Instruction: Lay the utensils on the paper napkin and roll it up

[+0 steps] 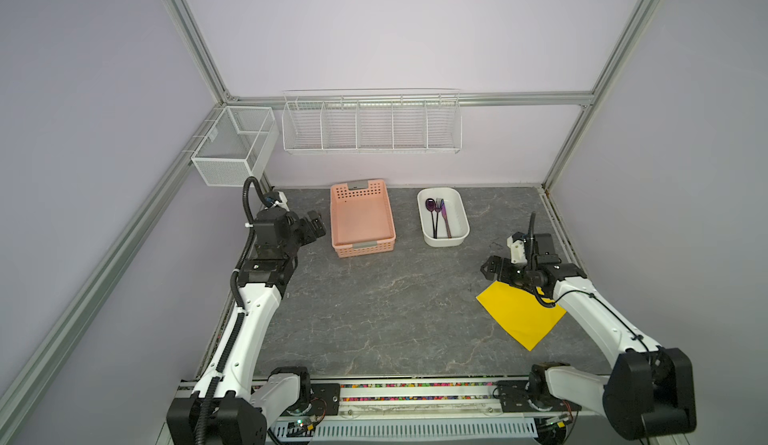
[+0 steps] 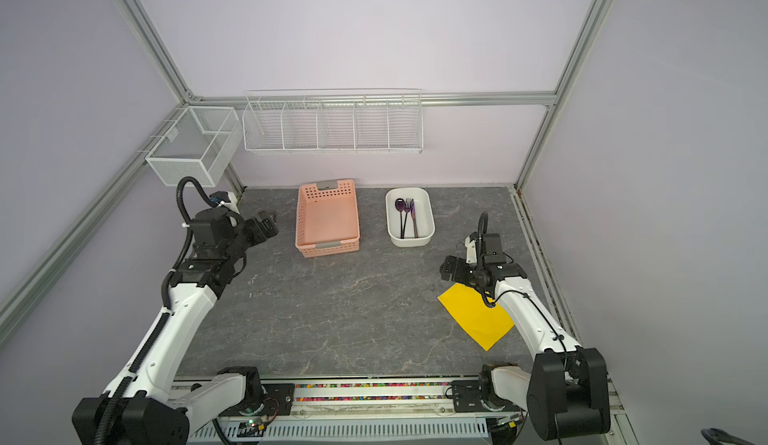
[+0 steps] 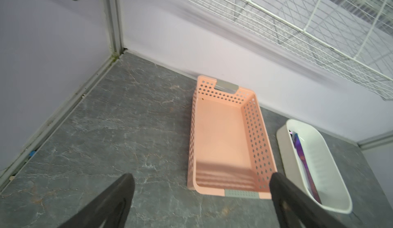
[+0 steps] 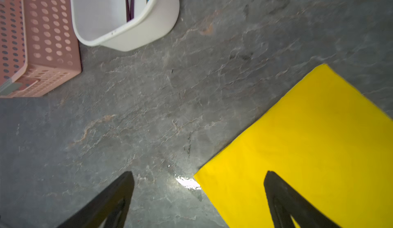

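Spread wide at the front of each wrist view, both pairs of my fingers grip nothing: the right gripper [image 4: 198,173] has one fingertip [image 4: 279,192] over a corner of the yellow paper napkin [image 4: 308,141] (contact I cannot judge), the left gripper [image 3: 201,174] faces the pink perforated basket [image 3: 253,114]. Spoon, fork and knife, the utensils [image 1: 439,205], lie side by side in the white oblong tub [image 1: 465,218], just right of that basket at the back of the table [image 1: 374,306]. The napkin lies flat at the table's right, partly under my right arm [image 1: 590,310].
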You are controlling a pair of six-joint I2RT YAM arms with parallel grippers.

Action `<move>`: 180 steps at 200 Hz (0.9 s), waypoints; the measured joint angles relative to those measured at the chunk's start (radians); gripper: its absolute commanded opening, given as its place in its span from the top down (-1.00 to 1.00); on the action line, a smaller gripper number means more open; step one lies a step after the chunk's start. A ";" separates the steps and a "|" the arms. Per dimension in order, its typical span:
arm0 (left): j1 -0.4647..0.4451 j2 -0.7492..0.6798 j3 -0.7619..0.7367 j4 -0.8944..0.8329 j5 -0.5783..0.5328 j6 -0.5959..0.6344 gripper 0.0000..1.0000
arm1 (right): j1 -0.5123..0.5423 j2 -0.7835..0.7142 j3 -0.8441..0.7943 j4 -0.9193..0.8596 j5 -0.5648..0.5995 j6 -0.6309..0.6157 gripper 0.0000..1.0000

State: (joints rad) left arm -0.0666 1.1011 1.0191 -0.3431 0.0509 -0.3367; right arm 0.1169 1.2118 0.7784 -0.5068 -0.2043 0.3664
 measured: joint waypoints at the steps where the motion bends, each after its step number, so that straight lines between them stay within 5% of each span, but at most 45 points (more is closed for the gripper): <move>1: 0.000 0.001 0.003 -0.003 0.003 0.001 -1.00 | 0.001 0.000 0.000 -0.002 -0.002 0.001 -0.97; 39: 0.000 0.010 0.091 -0.108 0.104 0.075 -1.00 | 0.021 0.013 -0.005 -0.062 -0.055 0.027 -0.99; 180: 0.000 -0.011 -0.107 -0.037 0.081 0.104 -1.00 | 0.058 0.227 -0.044 0.013 -0.171 0.054 -0.93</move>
State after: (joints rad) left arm -0.0666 1.0901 0.9123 -0.3801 0.1318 -0.2329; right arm 0.1745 1.4391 0.7341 -0.4934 -0.3756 0.4206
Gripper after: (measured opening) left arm 0.992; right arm 0.966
